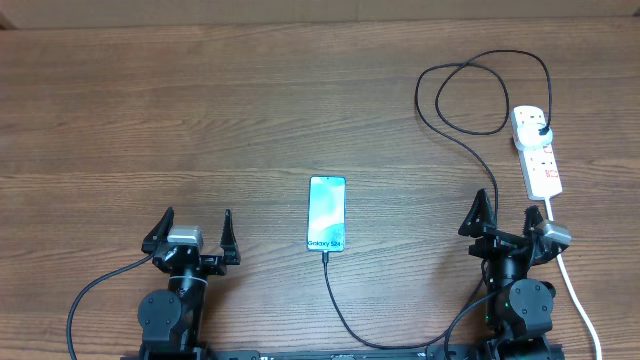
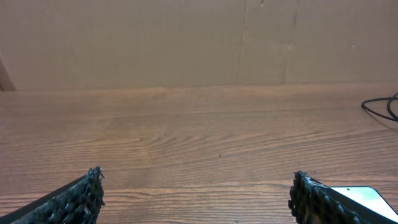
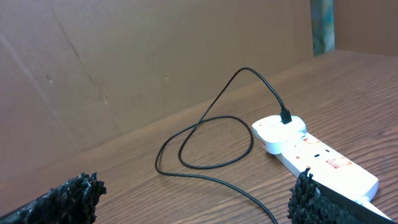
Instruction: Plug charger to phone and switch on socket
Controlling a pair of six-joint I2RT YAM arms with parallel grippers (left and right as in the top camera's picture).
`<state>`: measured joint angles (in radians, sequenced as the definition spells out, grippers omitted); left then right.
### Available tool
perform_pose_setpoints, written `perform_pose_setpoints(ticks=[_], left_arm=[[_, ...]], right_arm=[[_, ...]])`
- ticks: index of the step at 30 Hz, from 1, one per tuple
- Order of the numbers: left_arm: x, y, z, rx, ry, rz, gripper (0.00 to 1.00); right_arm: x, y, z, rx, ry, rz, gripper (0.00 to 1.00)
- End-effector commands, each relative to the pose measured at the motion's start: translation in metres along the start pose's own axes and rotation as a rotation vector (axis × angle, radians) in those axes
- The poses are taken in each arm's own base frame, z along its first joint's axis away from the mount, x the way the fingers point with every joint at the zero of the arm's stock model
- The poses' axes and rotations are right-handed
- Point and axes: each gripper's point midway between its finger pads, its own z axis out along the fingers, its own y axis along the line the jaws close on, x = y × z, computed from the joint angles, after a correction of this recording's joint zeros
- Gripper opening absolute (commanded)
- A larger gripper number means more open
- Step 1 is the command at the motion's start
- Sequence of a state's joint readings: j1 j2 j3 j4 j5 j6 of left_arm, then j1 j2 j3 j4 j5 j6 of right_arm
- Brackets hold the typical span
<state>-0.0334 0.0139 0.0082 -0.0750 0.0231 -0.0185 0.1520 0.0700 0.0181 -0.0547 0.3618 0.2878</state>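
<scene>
- Wooden table is carrying everything.
- Socket is lying far right, charger sitting plugged in.
- Left gripper and right gripper are hovering, spread wide (both empty).
- Phone is resting centre, cable reaching its near edge.

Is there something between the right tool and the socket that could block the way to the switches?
Nothing visible blocks it. Bare table lies between the open right tool and the socket. The charger cable passes beneath the tool, and the socket's white cord runs past its right.
</scene>
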Motion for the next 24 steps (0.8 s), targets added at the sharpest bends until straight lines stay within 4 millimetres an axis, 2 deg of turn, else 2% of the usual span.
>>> perform_pose_setpoints(ticks=[1,13,24], left_arm=[[0.001,-0.003,0.0,0.017,0.0,0.02,1.0],[0.001,-0.003,0.0,0.017,0.0,0.02,1.0],[0.001,-0.003,0.0,0.017,0.0,0.02,1.0]], right_arm=[[0.004,0.001,0.0,-0.009,0.007,-0.003,1.0],[0.002,0.001,0.0,-0.009,-0.002,0.001,1.0],[-0.01,-0.025,0.0,0.094,-0.052,0.01,1.0]])
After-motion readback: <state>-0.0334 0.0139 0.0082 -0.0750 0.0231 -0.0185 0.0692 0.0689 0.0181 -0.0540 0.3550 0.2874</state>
